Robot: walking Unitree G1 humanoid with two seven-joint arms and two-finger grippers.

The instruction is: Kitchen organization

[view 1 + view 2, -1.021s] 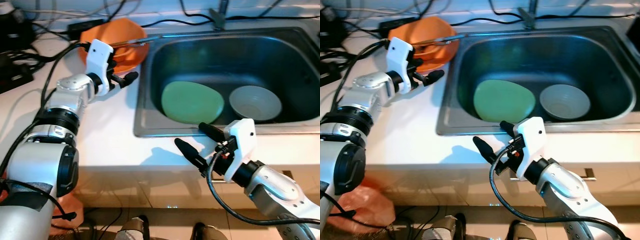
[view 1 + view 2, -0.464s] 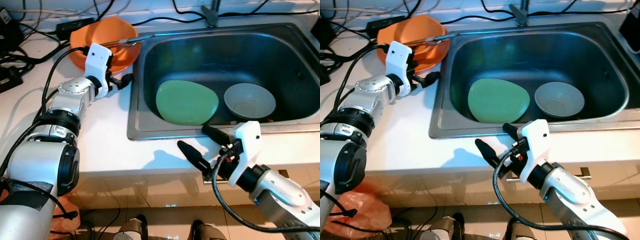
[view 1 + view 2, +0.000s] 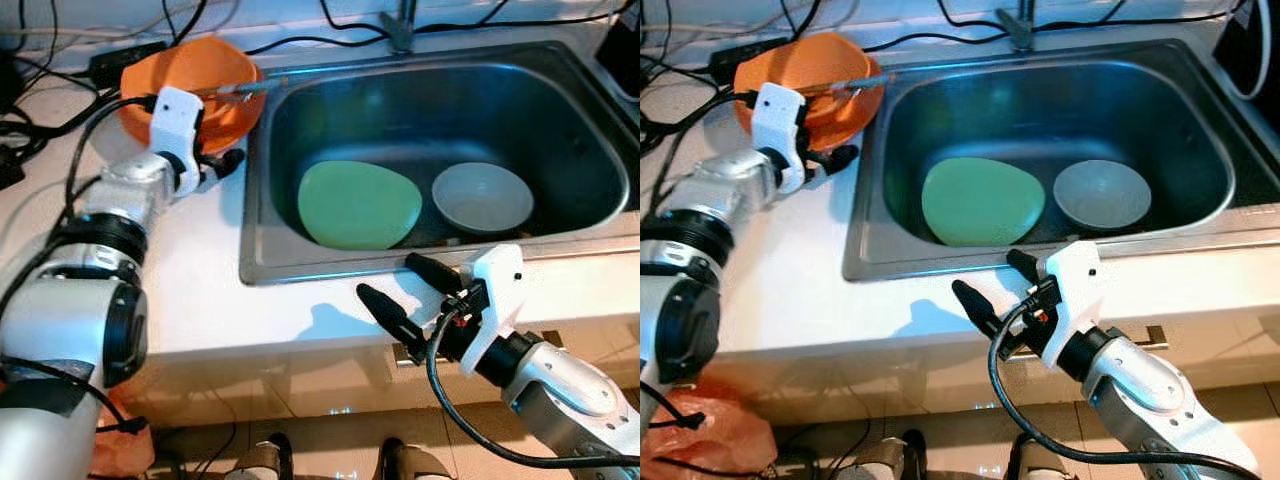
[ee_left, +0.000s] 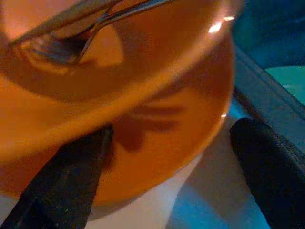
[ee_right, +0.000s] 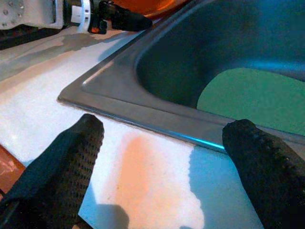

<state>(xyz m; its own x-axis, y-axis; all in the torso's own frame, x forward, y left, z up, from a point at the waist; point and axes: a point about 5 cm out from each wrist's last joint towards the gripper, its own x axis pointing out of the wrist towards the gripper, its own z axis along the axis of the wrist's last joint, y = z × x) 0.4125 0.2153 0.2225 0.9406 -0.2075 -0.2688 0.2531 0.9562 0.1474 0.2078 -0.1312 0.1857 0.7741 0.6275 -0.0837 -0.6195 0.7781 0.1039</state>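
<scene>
White table [image 3: 200,290] up front, green plate [image 3: 358,206] in the sink [image 3: 262,270]. My left gripper [image 3: 222,166] sits fingers spread against the orange bowl [image 3: 190,85]; right gripper [image 3: 405,285] hovers spread too.

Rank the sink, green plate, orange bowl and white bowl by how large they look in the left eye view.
1. sink, by far the largest.
2. green plate.
3. orange bowl, partly hidden by the left tool; close to the plate, so that order is unsure.
4. white bowl, smallest.

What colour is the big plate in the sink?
The plate is green, clearest in the left eye view.
</scene>
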